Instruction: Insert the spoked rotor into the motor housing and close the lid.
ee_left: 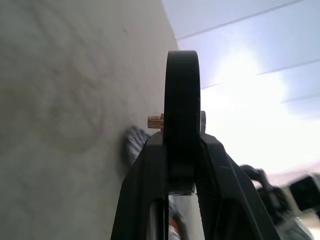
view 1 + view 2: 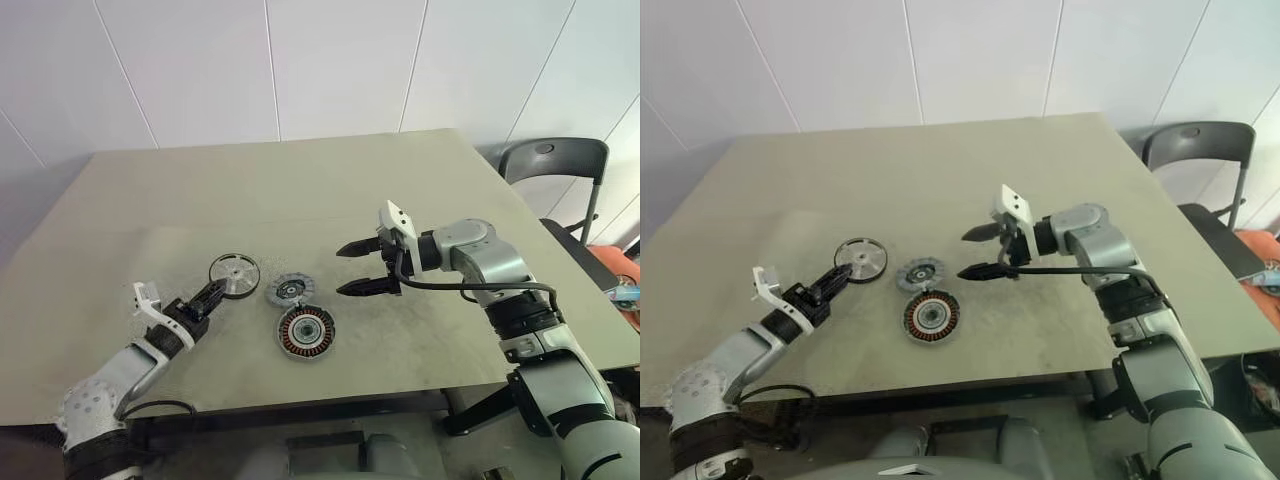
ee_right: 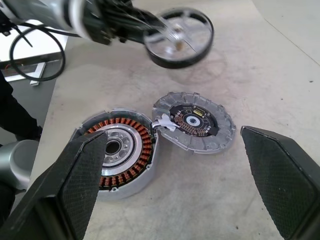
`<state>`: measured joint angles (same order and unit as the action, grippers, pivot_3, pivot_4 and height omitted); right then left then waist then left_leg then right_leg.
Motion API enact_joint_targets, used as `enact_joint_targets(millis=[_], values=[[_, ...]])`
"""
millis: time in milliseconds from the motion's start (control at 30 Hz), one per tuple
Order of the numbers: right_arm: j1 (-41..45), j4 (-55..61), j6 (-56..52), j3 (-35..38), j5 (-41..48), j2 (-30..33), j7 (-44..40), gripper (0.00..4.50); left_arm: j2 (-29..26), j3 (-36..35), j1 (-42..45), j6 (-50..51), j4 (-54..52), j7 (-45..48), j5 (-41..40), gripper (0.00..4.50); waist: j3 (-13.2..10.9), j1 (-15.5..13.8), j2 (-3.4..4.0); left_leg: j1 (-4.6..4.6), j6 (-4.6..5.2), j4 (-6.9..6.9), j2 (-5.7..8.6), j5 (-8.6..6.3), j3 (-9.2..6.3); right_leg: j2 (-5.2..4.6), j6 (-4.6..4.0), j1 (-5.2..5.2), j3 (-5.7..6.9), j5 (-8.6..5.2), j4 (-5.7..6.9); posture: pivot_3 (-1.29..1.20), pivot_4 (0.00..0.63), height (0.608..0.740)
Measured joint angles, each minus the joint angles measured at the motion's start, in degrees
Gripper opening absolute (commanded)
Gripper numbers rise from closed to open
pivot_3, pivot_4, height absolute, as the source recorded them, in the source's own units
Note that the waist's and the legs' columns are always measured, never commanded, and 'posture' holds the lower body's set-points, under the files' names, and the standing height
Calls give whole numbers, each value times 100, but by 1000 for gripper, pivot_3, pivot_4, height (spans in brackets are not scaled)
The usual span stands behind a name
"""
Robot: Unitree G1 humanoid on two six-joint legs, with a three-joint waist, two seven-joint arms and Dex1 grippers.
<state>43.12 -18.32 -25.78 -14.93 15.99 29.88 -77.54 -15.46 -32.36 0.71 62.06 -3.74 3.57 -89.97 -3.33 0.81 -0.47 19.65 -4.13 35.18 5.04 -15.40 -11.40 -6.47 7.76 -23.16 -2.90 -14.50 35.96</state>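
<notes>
My left gripper is shut on the dark rim of the spoked rotor and holds it just above the table at the left. In the left wrist view the rotor stands edge-on between the two fingers. The lid lies flat beside the rotor. Touching the lid on its near side is the motor housing, with its copper windings facing up. My right gripper hovers open to the right of the lid, pointing left. From the right wrist, I see the housing, lid and held rotor.
The grey-green table has bare room behind and to the right of the parts. Its front edge runs close below the housing. A black chair stands off the table's far right corner.
</notes>
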Motion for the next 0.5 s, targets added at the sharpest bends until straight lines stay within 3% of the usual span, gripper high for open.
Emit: enact_joint_targets(millis=[200,500], values=[[1,-109,36,1,-5,-1,0,4500,-528,624,-372,-22,-662,-662,-1638,420,0,-28,1,-1,0,7,0,0,3,2,-20,3,-1,-12,3,0,0,740],[-1,-120,80,0,-8,-11,12,4500,-814,2042,-252,-59,-959,-779,-2151,420,0,-15,1,-2,1,0,1,-1,14,3,-28,-1,-8,-8,-2,0,0,740]])
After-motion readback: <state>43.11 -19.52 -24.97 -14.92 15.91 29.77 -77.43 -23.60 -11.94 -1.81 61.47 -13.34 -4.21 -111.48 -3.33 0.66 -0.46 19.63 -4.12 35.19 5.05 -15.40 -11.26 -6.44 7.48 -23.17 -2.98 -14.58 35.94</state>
